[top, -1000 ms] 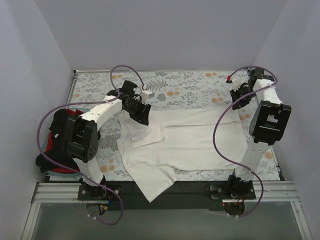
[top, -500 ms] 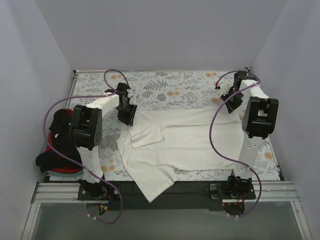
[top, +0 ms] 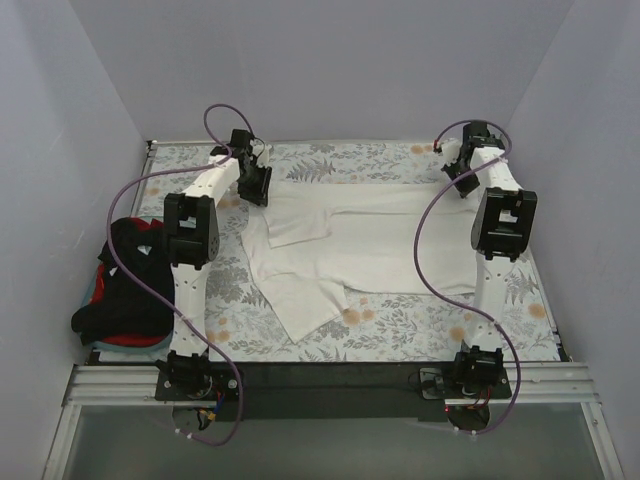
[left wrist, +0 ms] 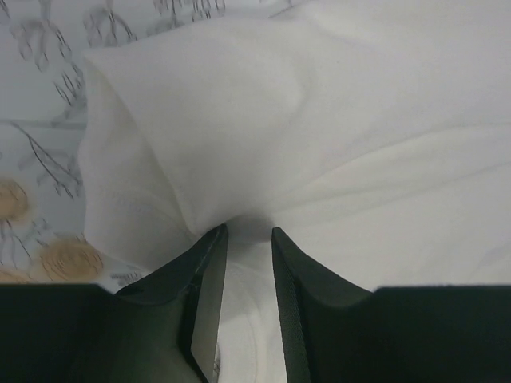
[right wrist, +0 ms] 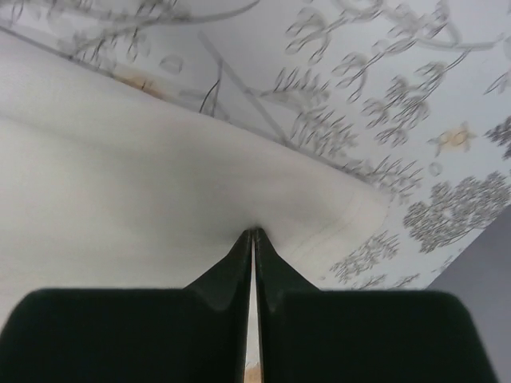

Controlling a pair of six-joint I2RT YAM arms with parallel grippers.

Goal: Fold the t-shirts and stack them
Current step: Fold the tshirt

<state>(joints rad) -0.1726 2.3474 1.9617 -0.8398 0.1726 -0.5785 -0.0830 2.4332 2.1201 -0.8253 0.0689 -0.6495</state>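
A large off-white t-shirt (top: pixel 370 245) lies spread across the middle of the floral table cloth (top: pixel 345 160), with one flap trailing toward the near left. My left gripper (top: pixel 255 187) is opening at a bunched fold at its far left corner, and the cloth is not pinched between the fingers in the left wrist view (left wrist: pixel 247 231). My right gripper (top: pixel 462 182) is shut on the shirt's far right edge, seen close up in the right wrist view (right wrist: pixel 253 231). The shirt fills much of both wrist views (left wrist: pixel 335 120) (right wrist: pixel 120 183).
A pile of black, red and light teal shirts (top: pixel 125 285) sits at the table's left edge. A black rail (top: pixel 330 375) runs along the near edge by the arm bases. Grey walls enclose the far side and both sides.
Both arms have reached toward the far edge, dragging the off-white shirt away from me. Its lower flap no longer hangs over the front rail.
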